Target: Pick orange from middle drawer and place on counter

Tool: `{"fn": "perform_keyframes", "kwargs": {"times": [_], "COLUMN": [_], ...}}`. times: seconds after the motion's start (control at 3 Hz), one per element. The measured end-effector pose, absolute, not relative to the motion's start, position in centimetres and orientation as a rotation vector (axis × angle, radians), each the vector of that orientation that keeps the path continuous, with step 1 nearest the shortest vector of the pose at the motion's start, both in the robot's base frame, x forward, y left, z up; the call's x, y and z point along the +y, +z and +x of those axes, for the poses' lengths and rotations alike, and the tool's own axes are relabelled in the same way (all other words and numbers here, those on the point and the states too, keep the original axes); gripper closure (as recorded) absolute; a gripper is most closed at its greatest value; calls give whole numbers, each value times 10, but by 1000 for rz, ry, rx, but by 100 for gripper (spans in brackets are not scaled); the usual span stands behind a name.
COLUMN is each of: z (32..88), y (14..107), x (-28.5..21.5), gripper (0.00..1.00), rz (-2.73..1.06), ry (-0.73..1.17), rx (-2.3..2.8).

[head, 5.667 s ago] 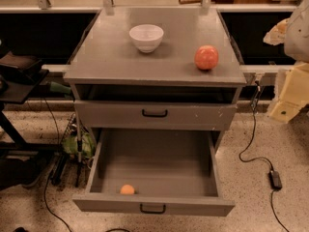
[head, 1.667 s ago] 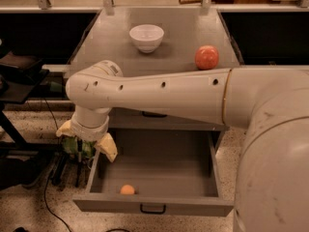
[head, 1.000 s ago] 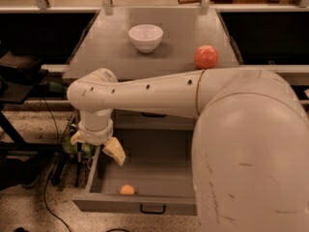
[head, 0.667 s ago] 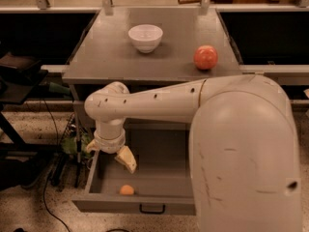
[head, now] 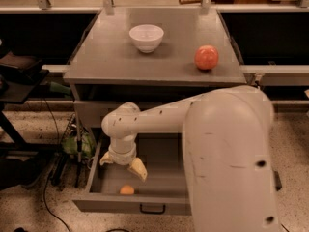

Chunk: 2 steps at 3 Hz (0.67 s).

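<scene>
The small orange lies at the front left of the open middle drawer, a grey box drawer with a black handle on its front. My gripper hangs inside the drawer just above and slightly behind the orange, pointing down. It is open, with its yellow-tipped fingers spread and nothing between them. My white arm reaches in from the right and hides the right half of the drawer. The grey counter tops the cabinet above.
A white bowl and a larger reddish fruit stand on the counter. A shut upper drawer front sits above the open one. Cables and a green object lie on the floor to the left. Black furniture stands at the far left.
My arm has swung in from the right and lowered, bringing the gripper down and to the left into the drawer above the orange. The orange, bowl and red fruit have not moved.
</scene>
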<state>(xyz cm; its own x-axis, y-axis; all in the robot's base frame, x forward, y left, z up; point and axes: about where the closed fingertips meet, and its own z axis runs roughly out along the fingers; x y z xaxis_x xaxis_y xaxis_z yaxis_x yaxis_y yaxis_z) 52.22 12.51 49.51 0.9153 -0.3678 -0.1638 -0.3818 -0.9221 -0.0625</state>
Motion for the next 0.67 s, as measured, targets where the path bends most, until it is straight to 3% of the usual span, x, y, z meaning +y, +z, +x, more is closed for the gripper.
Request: {"fn": "perform_keyframes", "kwargs": {"times": [0.67], "z": [528], "y": [430], "x": [117], "gripper": [0], "rz": [-3021], "ry": [371], "rx": [431]}}
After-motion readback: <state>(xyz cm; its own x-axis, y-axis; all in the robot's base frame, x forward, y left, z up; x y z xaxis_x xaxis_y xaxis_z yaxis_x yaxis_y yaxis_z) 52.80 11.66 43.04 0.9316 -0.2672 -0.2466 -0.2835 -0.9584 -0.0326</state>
